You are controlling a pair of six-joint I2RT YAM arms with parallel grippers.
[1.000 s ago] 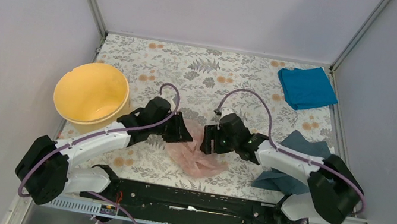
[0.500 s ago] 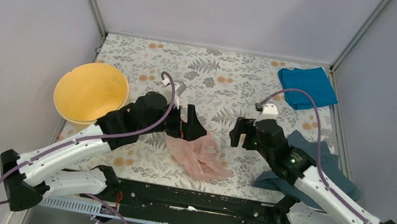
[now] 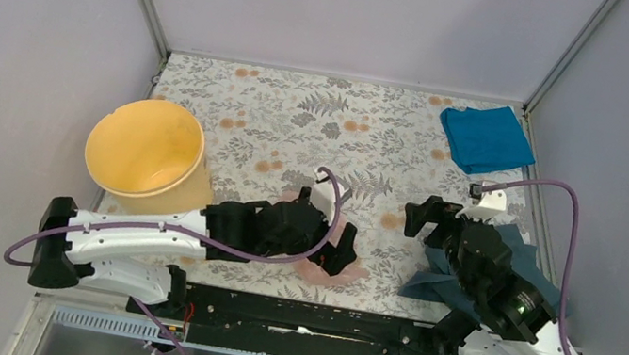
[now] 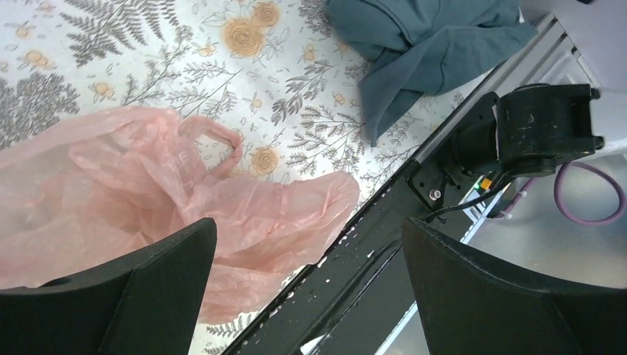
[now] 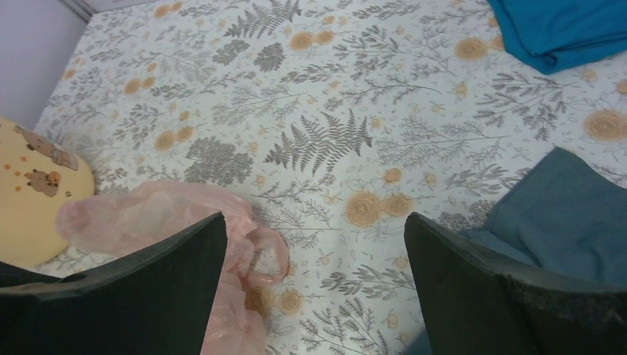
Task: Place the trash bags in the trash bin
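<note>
Nearest me, the bag (image 3: 319, 274) is lying crumpled on the table (image 3: 301, 118) at the near edge, so it's not in the bin. My left gripper (image 3: 340, 250) hangs right over it, fingers spread wide and gripping nothing. Off to the right, the right gripper (image 3: 424, 216) is wide open and empty too, just beside the grey cloth (image 3: 518, 250). The bin (image 3: 143, 150) stands upright further back on the left, and the blue cloth (image 3: 487, 138) is in the far right corner.

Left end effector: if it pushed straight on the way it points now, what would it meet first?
Most likely the bare table top beyond the crumpled pink bag; depth is hard to judge.
</note>
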